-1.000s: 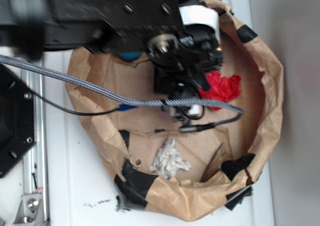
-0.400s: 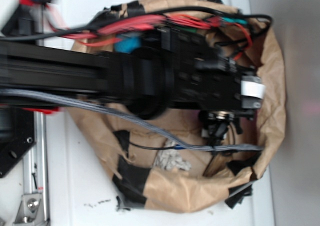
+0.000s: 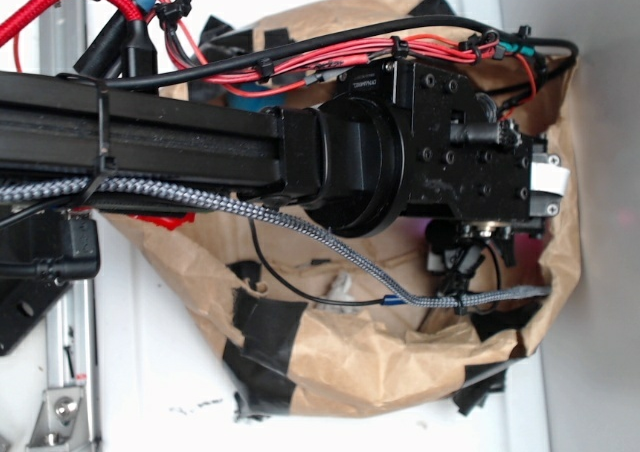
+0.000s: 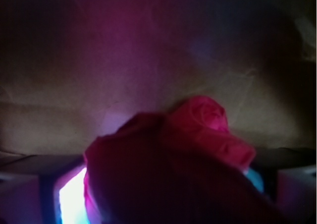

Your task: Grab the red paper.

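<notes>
The red paper point(image 4: 198, 130) fills the lower middle of the wrist view, a crumpled wad lying on the brown paper floor. My gripper point(image 4: 163, 196) is down around it, with one finger at each lower corner of that view. A lit gap shows between the wad and the left finger point(image 4: 47, 194), and a thin sliver by the right finger point(image 4: 292, 189), so the jaws stand open around the wad. In the exterior view the black arm point(image 3: 400, 162) covers the red paper, and only the dark gripper parts point(image 3: 470, 257) show below the wrist.
A brown paper bin point(image 3: 400, 362) patched with black tape surrounds the workspace, its wall close to the gripper on the right point(image 3: 565, 232). A bit of white crumpled paper point(image 3: 340, 290) peeks out under the grey braided cable point(image 3: 300, 227). A blue object point(image 3: 250, 97) sits at the bin's far side.
The arm has swung across the bin to the right and come down over the red paper, which was in plain sight a second ago and is now hidden in the exterior view.
</notes>
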Available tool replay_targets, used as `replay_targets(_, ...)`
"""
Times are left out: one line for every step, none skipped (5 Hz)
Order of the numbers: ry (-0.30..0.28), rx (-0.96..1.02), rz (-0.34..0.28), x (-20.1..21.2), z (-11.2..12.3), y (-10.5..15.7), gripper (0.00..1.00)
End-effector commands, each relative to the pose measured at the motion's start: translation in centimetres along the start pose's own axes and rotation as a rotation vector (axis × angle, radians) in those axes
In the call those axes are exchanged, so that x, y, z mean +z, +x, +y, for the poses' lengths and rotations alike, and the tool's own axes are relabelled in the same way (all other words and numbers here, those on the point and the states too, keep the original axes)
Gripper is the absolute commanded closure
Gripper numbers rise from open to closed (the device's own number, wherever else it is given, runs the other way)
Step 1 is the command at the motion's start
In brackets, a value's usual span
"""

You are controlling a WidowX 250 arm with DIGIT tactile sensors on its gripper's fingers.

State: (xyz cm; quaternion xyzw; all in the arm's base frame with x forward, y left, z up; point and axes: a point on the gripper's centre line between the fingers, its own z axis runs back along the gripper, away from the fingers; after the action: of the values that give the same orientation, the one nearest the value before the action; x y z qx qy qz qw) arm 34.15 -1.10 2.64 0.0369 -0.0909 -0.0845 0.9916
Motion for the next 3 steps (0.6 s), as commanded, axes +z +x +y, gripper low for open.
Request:
replay_targets(-0.041,0.207,0.001,6.9,3.3,-2.5,1.00)
replay_targets(-0.026,0.307,0.040,11.1,3.5,-4.6,1.00)
replay_targets(0.203,0.406,0.204,14.1,1.0,-5.8,1.00)
